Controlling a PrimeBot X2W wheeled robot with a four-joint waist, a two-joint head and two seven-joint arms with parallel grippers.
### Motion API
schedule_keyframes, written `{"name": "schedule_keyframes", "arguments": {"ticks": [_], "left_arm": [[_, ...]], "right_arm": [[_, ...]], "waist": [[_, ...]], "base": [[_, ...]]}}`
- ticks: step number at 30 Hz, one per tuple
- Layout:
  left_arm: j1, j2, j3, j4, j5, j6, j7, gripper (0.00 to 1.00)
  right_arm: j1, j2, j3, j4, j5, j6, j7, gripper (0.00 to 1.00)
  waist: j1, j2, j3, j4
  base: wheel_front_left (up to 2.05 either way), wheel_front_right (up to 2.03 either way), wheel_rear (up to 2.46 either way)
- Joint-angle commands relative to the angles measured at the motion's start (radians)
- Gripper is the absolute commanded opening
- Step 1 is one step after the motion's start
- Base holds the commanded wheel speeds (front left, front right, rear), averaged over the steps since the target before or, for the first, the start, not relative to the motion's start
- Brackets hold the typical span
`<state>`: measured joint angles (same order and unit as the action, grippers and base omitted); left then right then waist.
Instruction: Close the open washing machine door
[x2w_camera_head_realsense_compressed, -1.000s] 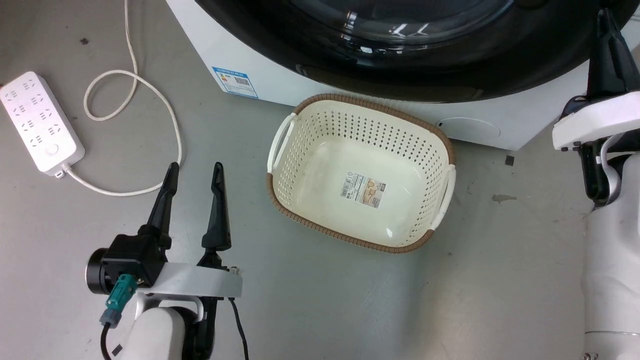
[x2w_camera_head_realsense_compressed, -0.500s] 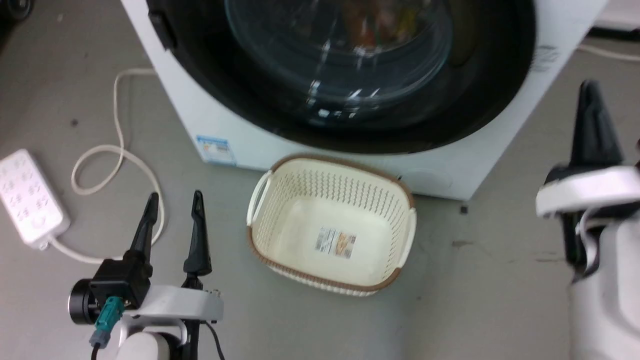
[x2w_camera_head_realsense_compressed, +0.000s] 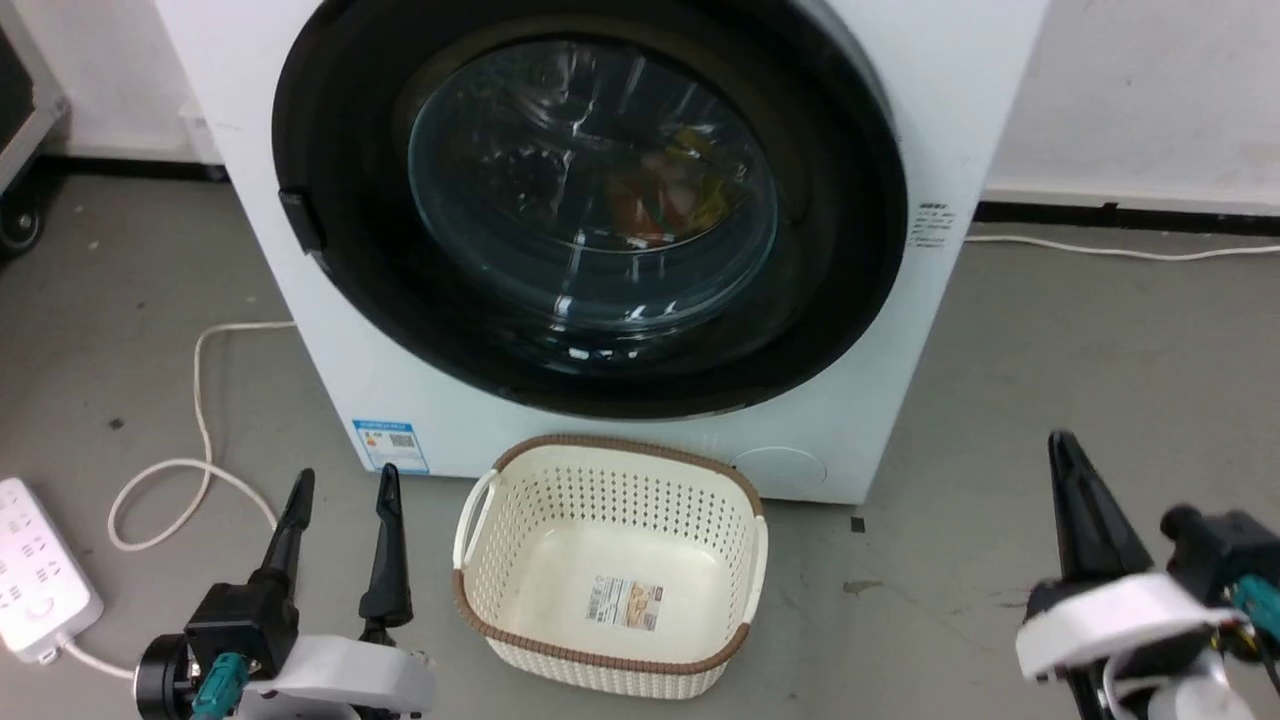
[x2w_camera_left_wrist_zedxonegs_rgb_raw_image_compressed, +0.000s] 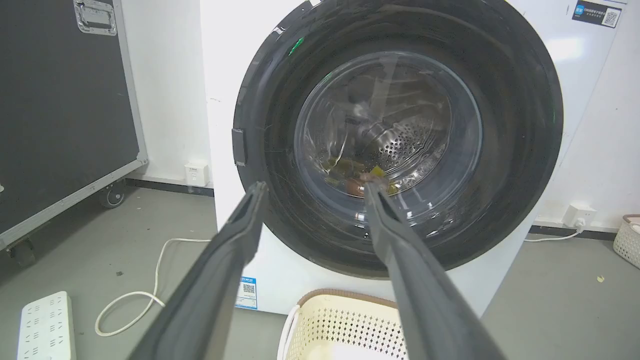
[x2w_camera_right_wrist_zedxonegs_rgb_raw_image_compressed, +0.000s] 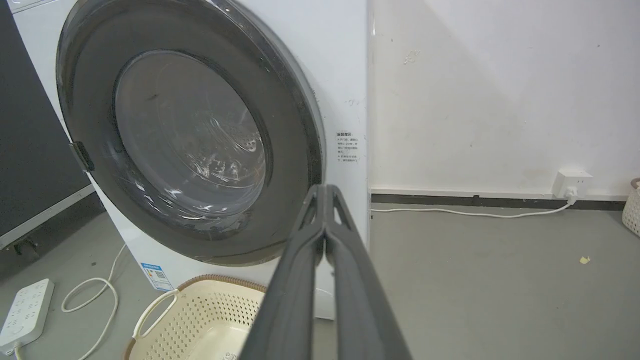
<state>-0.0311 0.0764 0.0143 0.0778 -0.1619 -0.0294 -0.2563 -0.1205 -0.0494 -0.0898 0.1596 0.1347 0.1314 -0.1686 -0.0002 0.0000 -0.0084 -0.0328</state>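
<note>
Two grippers hang over the grey floor (x2w_camera_head_realsense_compressed: 1050, 340); my left gripper (x2w_camera_head_realsense_compressed: 346, 473) spread at seven o'clock; my right gripper (x2w_camera_head_realsense_compressed: 1062, 447) pressed together at four; washing machine door (x2w_camera_head_realsense_compressed: 590, 215) flush at twelve, white wall (x2w_camera_head_realsense_compressed: 1130, 90) behind; cream basket (x2w_camera_head_realsense_compressed: 620, 485) at six.

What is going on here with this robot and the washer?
The washing machine door lies flat against the front of the washer, so it looks closed, with coloured laundry behind the glass. Neither gripper touches it: the left gripper hangs low with its fingers apart, the right gripper with fingers together, both empty. An empty cream basket stands on the floor before the machine.
</note>
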Motion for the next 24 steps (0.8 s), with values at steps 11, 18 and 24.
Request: {"name": "schedule_keyframes", "arguments": {"ticks": [11, 18, 24], "left_arm": [[0.019, 0.002, -0.019, 0.037, -0.026, -0.009, 0.029, 1.0], [0.02, 0.003, -0.025, 0.046, -0.037, -0.008, 0.038, 1.0], [0.017, 0.006, -0.032, 0.049, -0.039, -0.005, 0.041, 1.0]], "right_arm": [[0.156, -0.001, 0.014, -0.063, 0.038, -0.001, 0.016, 0.0], [0.195, -0.001, 0.016, -0.081, 0.047, -0.001, 0.026, 1.0], [0.204, -0.001, 0.031, -0.096, 0.022, -0.001, 0.042, 1.0]], "waist": [[0.0002, 0.0, -0.029, -0.014], [0.0002, 0.0, -0.034, -0.011], [0.0002, 0.0, -0.036, -0.01]], "base": [[0.0, 0.0, 0.0], [0.0, 0.0, 0.0], [0.0, 0.0, 0.0]]}}
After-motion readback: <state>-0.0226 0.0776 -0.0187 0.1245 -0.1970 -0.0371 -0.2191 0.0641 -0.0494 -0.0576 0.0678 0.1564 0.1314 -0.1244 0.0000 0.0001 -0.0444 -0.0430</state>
